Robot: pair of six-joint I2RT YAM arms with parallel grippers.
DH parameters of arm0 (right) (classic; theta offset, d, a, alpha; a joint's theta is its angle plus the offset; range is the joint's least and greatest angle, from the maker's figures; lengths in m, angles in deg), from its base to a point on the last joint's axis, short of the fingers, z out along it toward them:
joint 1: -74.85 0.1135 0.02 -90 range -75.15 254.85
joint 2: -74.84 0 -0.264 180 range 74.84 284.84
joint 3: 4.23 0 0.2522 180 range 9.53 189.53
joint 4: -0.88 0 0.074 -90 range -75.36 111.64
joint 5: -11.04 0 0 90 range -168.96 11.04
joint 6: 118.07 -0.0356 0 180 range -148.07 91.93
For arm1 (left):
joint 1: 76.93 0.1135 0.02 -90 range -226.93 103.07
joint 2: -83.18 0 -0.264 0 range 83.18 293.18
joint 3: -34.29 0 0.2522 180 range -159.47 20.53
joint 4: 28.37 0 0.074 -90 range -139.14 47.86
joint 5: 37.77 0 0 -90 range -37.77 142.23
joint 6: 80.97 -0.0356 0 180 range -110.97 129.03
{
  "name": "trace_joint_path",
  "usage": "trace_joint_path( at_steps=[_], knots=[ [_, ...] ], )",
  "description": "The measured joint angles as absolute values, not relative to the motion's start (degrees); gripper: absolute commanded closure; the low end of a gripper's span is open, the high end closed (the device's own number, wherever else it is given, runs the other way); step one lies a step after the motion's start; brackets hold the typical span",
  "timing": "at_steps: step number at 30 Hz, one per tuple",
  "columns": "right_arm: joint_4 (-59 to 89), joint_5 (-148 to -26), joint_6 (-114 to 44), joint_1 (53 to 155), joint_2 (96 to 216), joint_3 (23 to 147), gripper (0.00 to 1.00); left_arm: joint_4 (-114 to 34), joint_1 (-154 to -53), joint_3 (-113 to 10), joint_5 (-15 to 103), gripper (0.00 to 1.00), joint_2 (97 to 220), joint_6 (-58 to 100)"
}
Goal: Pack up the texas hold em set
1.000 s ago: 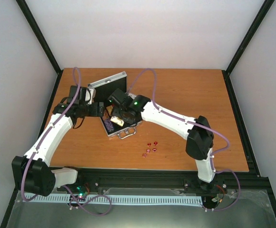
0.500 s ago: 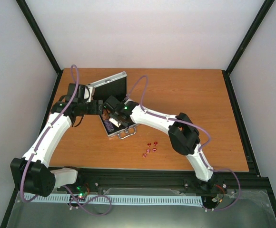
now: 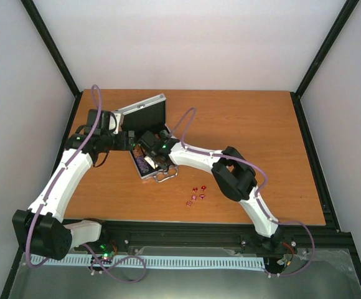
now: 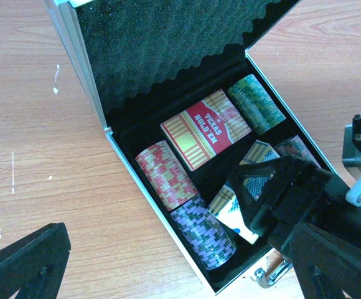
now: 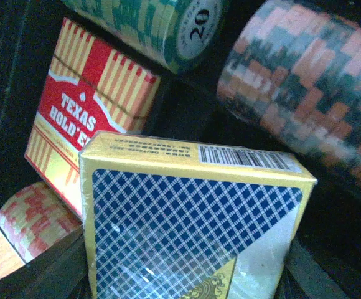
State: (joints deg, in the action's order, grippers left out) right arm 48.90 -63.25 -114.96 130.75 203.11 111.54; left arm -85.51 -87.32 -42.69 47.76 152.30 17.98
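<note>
A: Right gripper (image 3: 154, 157) had dropped into the open silver aluminium briefcase (image 4: 99, 106) in the last second, jaws clenched on the blue-and-yellow card deck (image 5: 193, 212).

B: Deck sat tilted between those jaws, black lining just below, not yet seated. Left gripper (image 3: 126, 141) gaped, nothing between its jaws. Release looked next.

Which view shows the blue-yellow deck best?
Right wrist: the blue-yellow deck fills the frame, with its pattern and barcode sharp. Left wrist shows it over the open case, partly hidden by the right gripper. Top external shows only a small, pale part of it beside the right gripper.
</note>
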Motion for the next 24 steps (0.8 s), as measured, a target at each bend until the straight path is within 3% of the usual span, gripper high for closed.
trace_joint_path(
  at_steps=[4, 7, 9, 18, 24],
  knots=[
    [47.18, -63.43, -116.69, 130.24, 203.96, 111.37, 0.49, -85.51, -87.32, -42.69, 47.45, 0.00, 152.30, 17.98],
    [46.70, -63.58, -117.13, 130.16, 203.98, 111.08, 0.16, -85.51, -87.32, -42.67, 47.23, 0.00, 152.24, 17.98],
    [46.28, -63.58, -117.21, 130.13, 203.94, 111.17, 0.01, -85.51, -87.32, -42.60, 47.21, 0.00, 152.04, 17.98],
    [50.15, -66.33, -113.83, 130.18, 201.53, 112.02, 0.00, -85.51, -87.32, -42.60, 47.10, 0.00, 151.56, 17.98],
    [52.95, -68.43, -102.42, 130.13, 198.85, 112.29, 0.00, -85.51, -87.32, -42.60, 47.08, 0.00, 151.60, 18.00]
  ],
)
